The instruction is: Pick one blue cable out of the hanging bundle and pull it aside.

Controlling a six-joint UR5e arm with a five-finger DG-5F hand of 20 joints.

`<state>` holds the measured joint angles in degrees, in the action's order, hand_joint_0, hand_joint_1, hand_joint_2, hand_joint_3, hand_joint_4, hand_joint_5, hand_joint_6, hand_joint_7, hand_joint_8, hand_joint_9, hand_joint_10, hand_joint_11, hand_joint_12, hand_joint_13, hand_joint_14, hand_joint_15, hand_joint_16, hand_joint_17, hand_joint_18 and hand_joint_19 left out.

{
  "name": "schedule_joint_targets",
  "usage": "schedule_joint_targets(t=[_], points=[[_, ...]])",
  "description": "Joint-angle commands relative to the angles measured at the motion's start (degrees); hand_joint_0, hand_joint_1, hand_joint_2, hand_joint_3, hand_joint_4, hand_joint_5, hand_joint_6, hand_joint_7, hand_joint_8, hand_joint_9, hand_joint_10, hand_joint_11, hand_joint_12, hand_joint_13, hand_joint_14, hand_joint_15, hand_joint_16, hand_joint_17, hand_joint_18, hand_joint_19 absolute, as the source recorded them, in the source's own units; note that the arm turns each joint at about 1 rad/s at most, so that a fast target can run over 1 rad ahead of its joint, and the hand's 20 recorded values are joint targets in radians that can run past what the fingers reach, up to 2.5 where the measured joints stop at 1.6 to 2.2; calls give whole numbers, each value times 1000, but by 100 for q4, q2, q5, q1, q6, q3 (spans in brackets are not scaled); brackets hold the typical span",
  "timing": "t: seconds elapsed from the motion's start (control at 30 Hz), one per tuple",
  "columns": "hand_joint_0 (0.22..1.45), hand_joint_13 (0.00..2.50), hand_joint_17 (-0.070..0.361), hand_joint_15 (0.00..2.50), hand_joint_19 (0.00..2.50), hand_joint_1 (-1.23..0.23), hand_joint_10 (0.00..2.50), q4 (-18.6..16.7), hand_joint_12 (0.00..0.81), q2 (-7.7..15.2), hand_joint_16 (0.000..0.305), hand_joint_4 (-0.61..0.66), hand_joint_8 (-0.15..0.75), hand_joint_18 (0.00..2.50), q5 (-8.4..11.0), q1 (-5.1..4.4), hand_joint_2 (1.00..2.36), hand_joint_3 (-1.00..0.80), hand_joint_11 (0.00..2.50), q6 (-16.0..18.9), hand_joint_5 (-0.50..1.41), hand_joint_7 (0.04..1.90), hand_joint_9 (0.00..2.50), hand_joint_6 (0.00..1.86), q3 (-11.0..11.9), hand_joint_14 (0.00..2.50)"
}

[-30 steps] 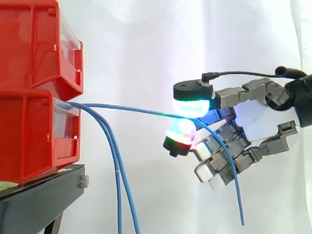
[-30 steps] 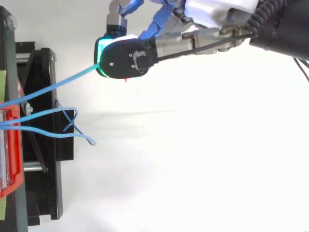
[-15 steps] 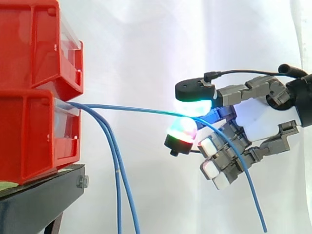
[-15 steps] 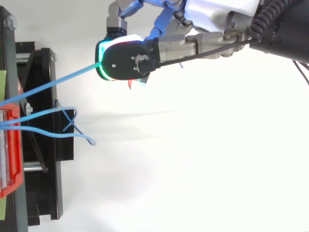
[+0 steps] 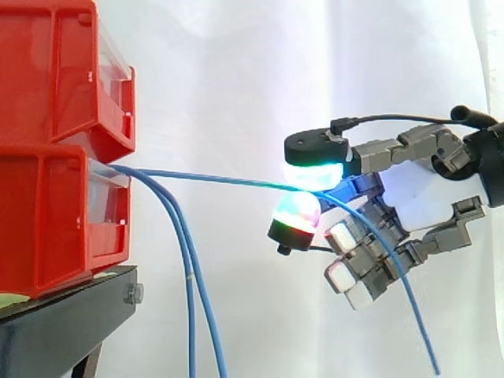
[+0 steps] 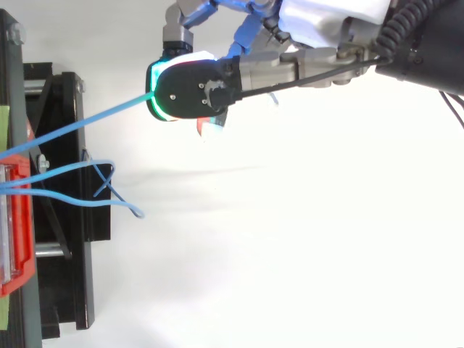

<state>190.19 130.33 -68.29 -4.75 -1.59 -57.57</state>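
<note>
The hand [image 5: 425, 193] pinched one blue cable [image 5: 220, 179] between two glowing fingertips [image 5: 313, 175], the rest of its fingers curled below. The cable ran almost level from the lower red bin [image 5: 47, 213] out to the pinch, well clear of the bins, then drooped past the hand with its loose end hanging down. The other blue cables [image 5: 189, 276] hung from the same bin, close beside the black stand [image 5: 63, 323].

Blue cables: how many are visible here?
3. The pulled cable runs from the lower red bin to the robot hand, which pinches it. Two hanging cables drop beside that bin. None seems hidden.
</note>
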Motion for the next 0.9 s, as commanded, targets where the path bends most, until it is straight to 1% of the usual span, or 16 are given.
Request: schedule_joint_targets(t=[0.0, 0.17, 0.23, 0.37, 0.43, 0.5, 0.6, 0.7, 0.87], points=[[482, 1034, 126, 493, 326, -823, 16, 1, 314, 2, 56, -191, 225, 852, 0, 0, 1485, -32, 510, 1, -29, 1151, 1278, 888, 0, 18], [482, 1033, 126, 493, 326, -825, 17, 1, 314, 2, 56, -188, 227, 853, 0, 0, 1495, -34, 474, 27, -28, 1155, 1248, 887, 0, 17], [481, 1031, 125, 487, 325, -826, 16, -8, 314, 2, 56, -187, 231, 852, -26, 0, 1499, -35, 464, 141, -28, 1153, 1234, 887, -44, 17], [481, 1030, 125, 492, 329, -825, 14, -17, 316, 2, 56, -187, 231, 852, -44, 0, 1502, -36, 444, 203, -28, 1153, 1212, 886, -176, 18], [480, 1026, 125, 495, 326, -824, 14, -17, 313, 2, 56, -188, 227, 852, -44, 0, 1503, -41, 448, 203, -28, 1141, 1217, 887, -193, 17], [481, 1026, 125, 489, 329, -824, 14, -52, 315, 2, 56, -187, 232, 852, -44, 0, 1502, -40, 446, 220, -28, 1141, 1209, 887, -281, 19], [481, 1027, 125, 494, 329, -824, 14, -263, 316, 2, 56, -186, 233, 851, -44, 0, 1501, -40, 449, 335, -28, 1143, 1209, 887, -387, 17], [477, 1028, 126, 496, 329, -822, 16, -474, 316, 2, 56, -185, 234, 852, -44, 0, 1509, -44, 441, 405, -28, 1152, 1210, 886, -439, 18], [477, 1029, 126, 497, 336, -819, 16, -562, 314, 2, 56, -186, 232, 852, -44, 0, 1505, -38, 455, 396, -28, 1154, 1211, 886, -431, 18]])
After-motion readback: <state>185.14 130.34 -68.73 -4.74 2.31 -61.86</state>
